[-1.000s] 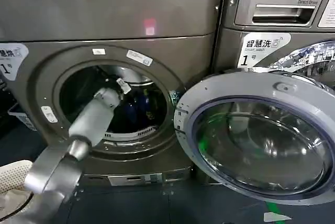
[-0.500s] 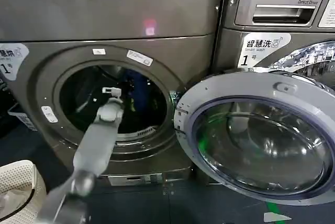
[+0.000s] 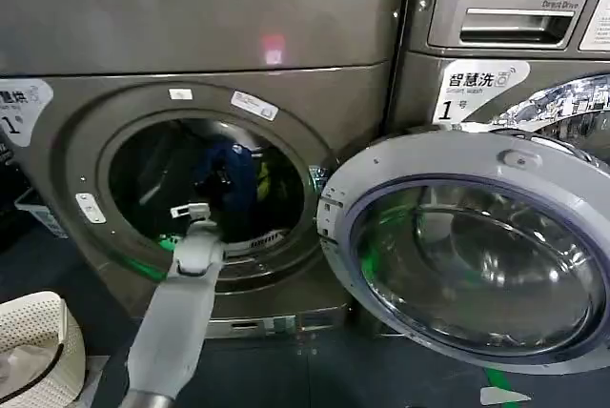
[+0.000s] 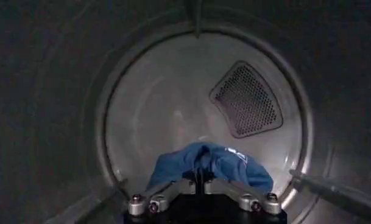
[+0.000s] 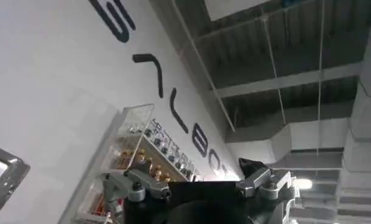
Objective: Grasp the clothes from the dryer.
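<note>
The large bronze-grey metal front-loading dryer (image 3: 205, 55) stands with its grey-rimmed round glass door (image 3: 477, 246) swung wide to the right. The left hand (image 3: 221, 179) is inside the round port, clenched on the dark blue soft garment (image 3: 233, 174), which hangs from it within the drum; the wrist camera shows that blue cloth (image 4: 209, 165) bunched between the two fingers (image 4: 150, 202). A small yellow-green scrap of fabric (image 3: 261, 177) sits just right of the blue piece. The right hand (image 5: 200, 182) is raised away from the machine, pointing toward a ceiling and lettered wall, released.
</note>
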Controlling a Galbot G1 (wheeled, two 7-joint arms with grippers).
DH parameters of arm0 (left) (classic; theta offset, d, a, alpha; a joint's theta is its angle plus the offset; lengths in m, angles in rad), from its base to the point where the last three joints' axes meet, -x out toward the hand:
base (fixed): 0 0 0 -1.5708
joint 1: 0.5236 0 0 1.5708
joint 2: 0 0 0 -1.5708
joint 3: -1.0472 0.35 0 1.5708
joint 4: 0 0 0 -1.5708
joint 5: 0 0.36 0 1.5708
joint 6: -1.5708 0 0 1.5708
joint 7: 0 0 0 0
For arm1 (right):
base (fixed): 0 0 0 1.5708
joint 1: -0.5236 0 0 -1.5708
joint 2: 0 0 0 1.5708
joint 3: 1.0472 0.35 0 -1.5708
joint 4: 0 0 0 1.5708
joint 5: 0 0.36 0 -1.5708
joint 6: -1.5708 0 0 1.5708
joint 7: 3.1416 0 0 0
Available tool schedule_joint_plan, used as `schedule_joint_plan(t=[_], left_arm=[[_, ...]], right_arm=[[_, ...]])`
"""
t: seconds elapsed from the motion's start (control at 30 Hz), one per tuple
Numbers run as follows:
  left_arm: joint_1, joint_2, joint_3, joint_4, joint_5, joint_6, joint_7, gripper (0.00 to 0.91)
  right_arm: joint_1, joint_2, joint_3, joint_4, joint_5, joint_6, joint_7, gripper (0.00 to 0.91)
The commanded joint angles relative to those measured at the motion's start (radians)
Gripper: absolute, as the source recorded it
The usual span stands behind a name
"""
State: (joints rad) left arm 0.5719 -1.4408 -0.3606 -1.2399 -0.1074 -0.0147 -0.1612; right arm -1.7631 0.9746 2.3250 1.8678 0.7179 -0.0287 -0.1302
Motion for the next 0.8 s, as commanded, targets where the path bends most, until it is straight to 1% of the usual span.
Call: schedule_joint_plan(t=[0.03,0.33,0.8], left_arm=[[0.064,-0.010,-0.009,-0.066,0.016,-0.002,-0.019,0.000],[0.104,0.008,-0.008,-0.117,0.001,0.007,-0.018,0.000],[0.102,0.005,-0.006,-0.116,0.001,0.010,-0.017,0.000]], right_arm=[[-0.004,0.001,0.007,0.007,0.007,0.005,0.002,0.907],[-0.004,0.000,0.011,0.017,0.006,-0.003,-0.005,0.907],[-0.008,-0.004,0.014,0.021,0.004,-0.009,-0.015,0.907]])
